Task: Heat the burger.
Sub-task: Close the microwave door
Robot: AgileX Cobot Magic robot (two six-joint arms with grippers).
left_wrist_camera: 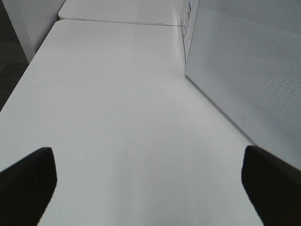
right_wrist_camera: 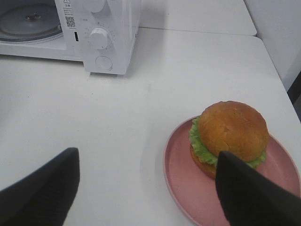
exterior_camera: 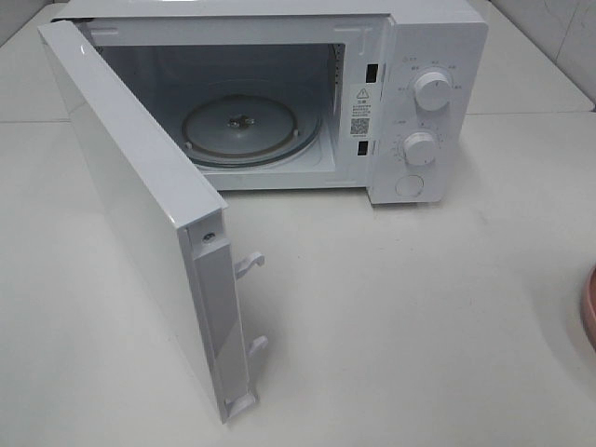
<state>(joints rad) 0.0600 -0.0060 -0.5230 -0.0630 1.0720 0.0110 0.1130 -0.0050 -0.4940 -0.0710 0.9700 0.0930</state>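
We find the burger (right_wrist_camera: 229, 132) on its plate (right_wrist_camera: 181, 179) at the worktop's (exterior_camera: 391, 307) 3 o'clock edge, nearer our right fingers (right_wrist_camera: 244, 193), spread and empty; left fingers (left_wrist_camera: 28, 179) likewise apart. Microwave (exterior_camera: 410, 56) open at 12.

surface: white table (exterior_camera: 419, 307) | on it, at the back: white microwave (exterior_camera: 428, 37), door (exterior_camera: 140, 205) swung wide open | on it, at the right edge: pink plate (right_wrist_camera: 188, 183), well apart from the microwave

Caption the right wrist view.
Open right pincer above burger on pink plate, microwave open.
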